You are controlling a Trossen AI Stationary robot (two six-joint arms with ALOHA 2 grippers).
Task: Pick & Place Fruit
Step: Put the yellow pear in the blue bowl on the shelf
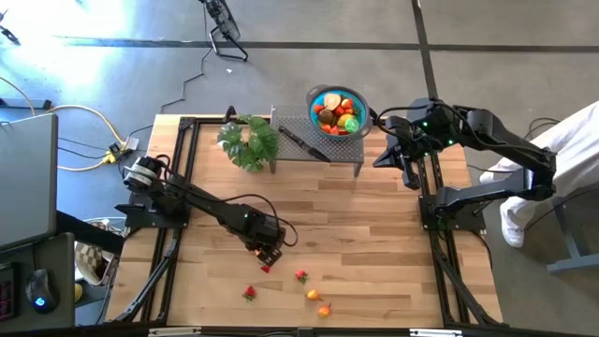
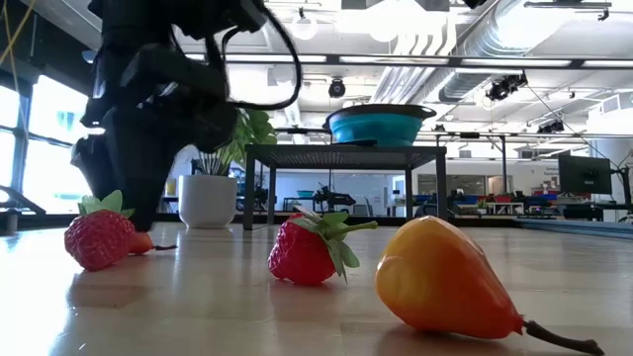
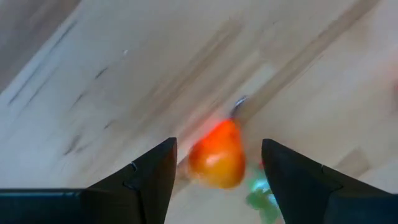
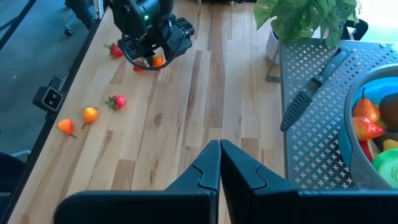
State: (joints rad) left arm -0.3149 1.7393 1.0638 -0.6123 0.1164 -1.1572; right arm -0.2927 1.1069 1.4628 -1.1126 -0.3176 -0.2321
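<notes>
Left end effector (image 1: pixel 265 255): low over the surface (image 1: pixel 374 234), fingers spread around a small orange fruit (image 3: pixel 216 160), not gripping.
Right end effector (image 4: pixel 219 163): pressed together, beside the blue bowl (image 1: pixel 315 97).
Strawberries (image 1: pixel 300 276): loose nearby.

The dark left gripper (image 1: pixel 266 251) reaches low with fingers spread apart. The dark right gripper (image 1: pixel 397 153) waits, fingers pressed together.

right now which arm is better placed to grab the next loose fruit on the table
Left. The left gripper hangs open right over an orange fruit near the table's front edge. The right gripper is shut and waits far off beside the blue bowl.
</notes>
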